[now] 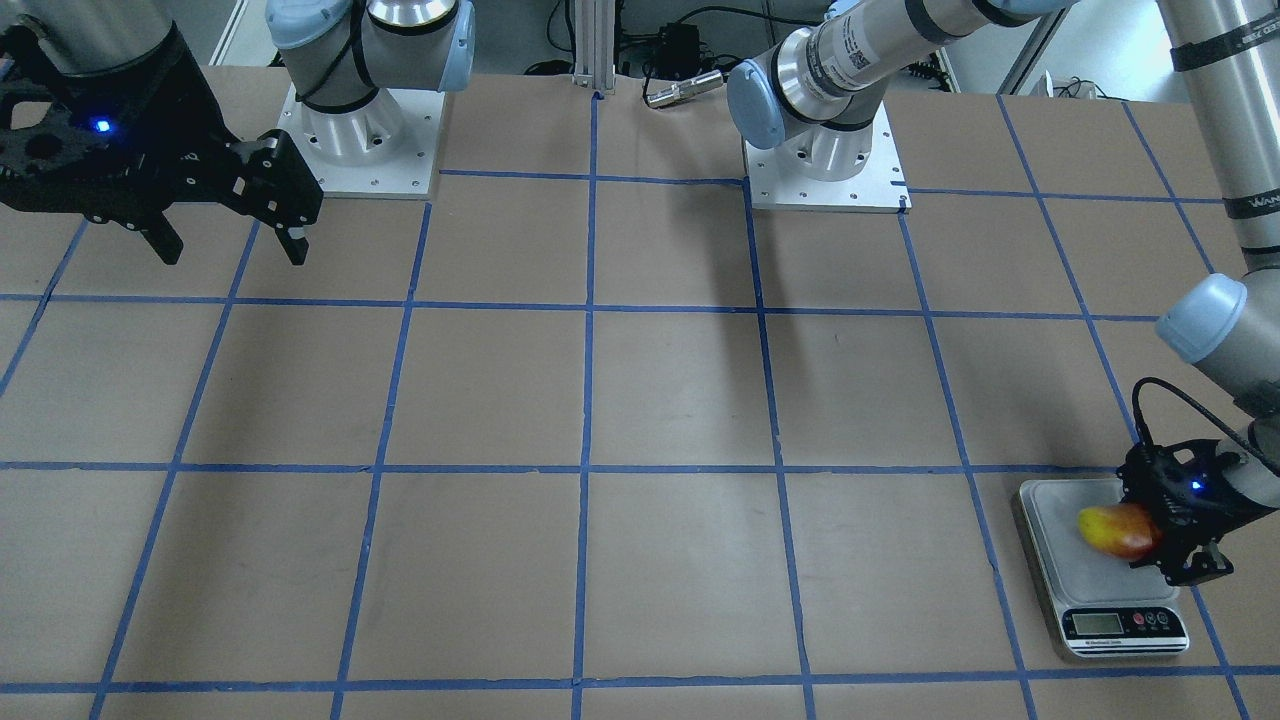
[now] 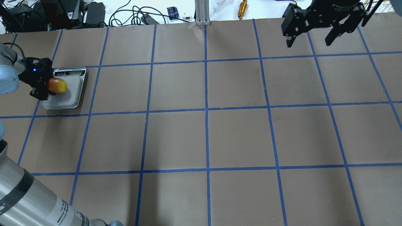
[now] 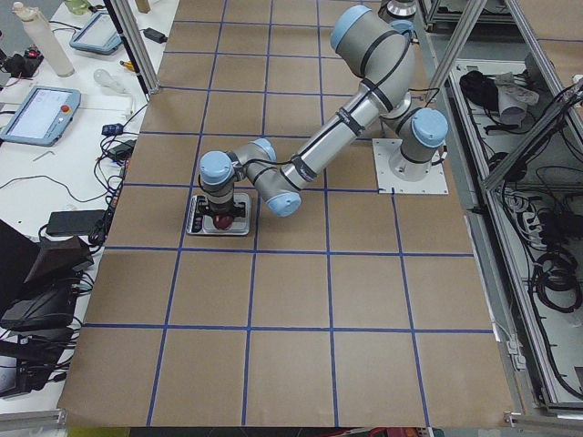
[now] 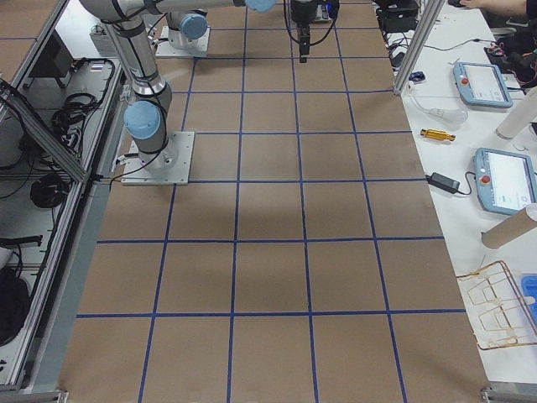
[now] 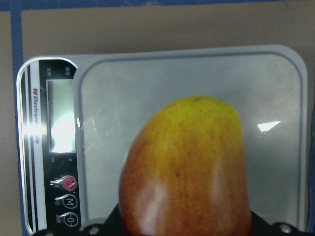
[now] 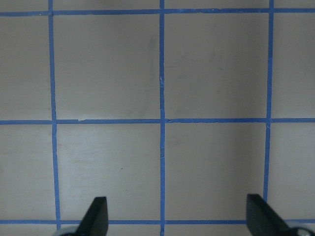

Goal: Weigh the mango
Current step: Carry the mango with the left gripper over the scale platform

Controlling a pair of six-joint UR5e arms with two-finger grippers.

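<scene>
Left claw (image 1: 1152, 537) pinches mango (image 1: 1108, 528) over the scale (image 1: 1055, 505), inside its rim — right claw (image 1: 232, 250) spread, well apart.

The mango (image 1: 1118, 531), a small glossy oblong fruit, yellow at its free end and red-orange at the gripped end, lies level in the left claw (image 1: 1150, 536) over the grey platform of the scale (image 1: 1056, 505) at the tabletop's (image 1: 680, 400) far left.
</scene>
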